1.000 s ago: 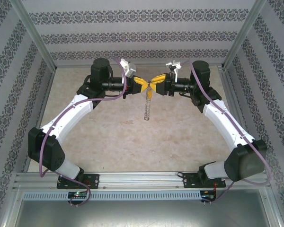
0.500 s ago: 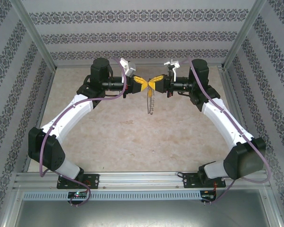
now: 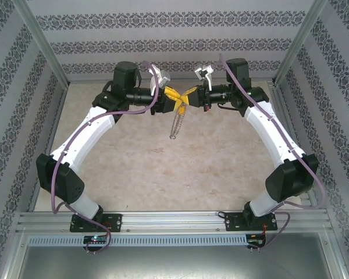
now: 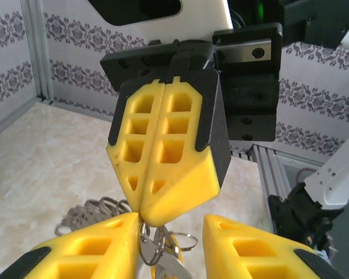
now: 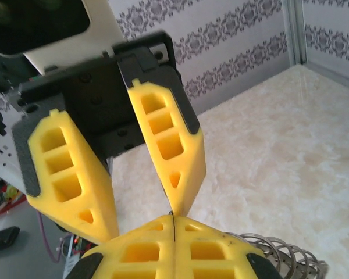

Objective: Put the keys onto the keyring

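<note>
My two grippers meet tip to tip above the far middle of the table. The right gripper (image 3: pixel 187 99) (image 5: pixel 171 225) is shut, and a thin edge of the keyring's wire shows between its pads. The keyring (image 3: pixel 175 123) (image 4: pixel 154 241) hangs below it as a string of silvery rings and keys, tilted left. My left gripper (image 3: pixel 174 100) (image 4: pixel 171 232) is open, its yellow fingers (image 4: pixel 75 250) either side of the ring, the left one against it. A small key with a yellow head (image 4: pixel 177 250) hangs among the rings, mostly hidden.
The marble-look tabletop (image 3: pixel 180 174) is walled by patterned panels and an aluminium frame (image 3: pixel 43 52). Both arms reach in from the near rail (image 3: pixel 174 221). The keyring's silvery wire coil bunches beside the right gripper.
The left gripper has opened off the ring. Both grippers have shifted slightly back and left, the right arm's elbow rising. The hanging keys have swung to the left.
</note>
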### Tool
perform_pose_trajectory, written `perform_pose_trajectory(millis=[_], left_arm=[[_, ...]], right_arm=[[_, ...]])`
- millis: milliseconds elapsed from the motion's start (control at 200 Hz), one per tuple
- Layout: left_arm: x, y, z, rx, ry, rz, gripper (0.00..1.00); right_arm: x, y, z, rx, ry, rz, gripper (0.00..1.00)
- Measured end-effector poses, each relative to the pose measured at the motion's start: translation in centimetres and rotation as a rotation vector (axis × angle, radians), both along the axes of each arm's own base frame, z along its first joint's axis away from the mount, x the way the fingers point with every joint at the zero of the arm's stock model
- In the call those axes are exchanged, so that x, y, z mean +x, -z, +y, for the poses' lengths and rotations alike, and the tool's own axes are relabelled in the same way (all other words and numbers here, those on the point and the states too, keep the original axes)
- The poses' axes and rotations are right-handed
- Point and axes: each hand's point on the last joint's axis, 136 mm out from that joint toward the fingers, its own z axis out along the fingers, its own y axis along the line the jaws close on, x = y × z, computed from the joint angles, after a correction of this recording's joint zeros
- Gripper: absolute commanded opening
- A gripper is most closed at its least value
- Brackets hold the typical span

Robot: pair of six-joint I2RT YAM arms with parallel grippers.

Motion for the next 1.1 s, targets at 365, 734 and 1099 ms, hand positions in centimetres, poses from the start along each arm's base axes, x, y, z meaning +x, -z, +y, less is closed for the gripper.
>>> perform_pose_trajectory(millis=[365,734,1099], left_arm=[[-1.4,-0.9,1.1,0.086,0.066,0.005,0.35],[-0.4,3.5,0.5,0.162,0.135,0.110,0.35],[-0.2,4.4,0.0,0.148,0.173,0.137,0.34]], right_arm=[[0.4,3.5,-1.4,-0.234,0.026,0.045,0.00],[-0.1,4.3,-0.4,-0.314,-0.029,0.041,0.00],[-0.5,4.1,0.0,-0.318,-0.048,0.023,0.00]])
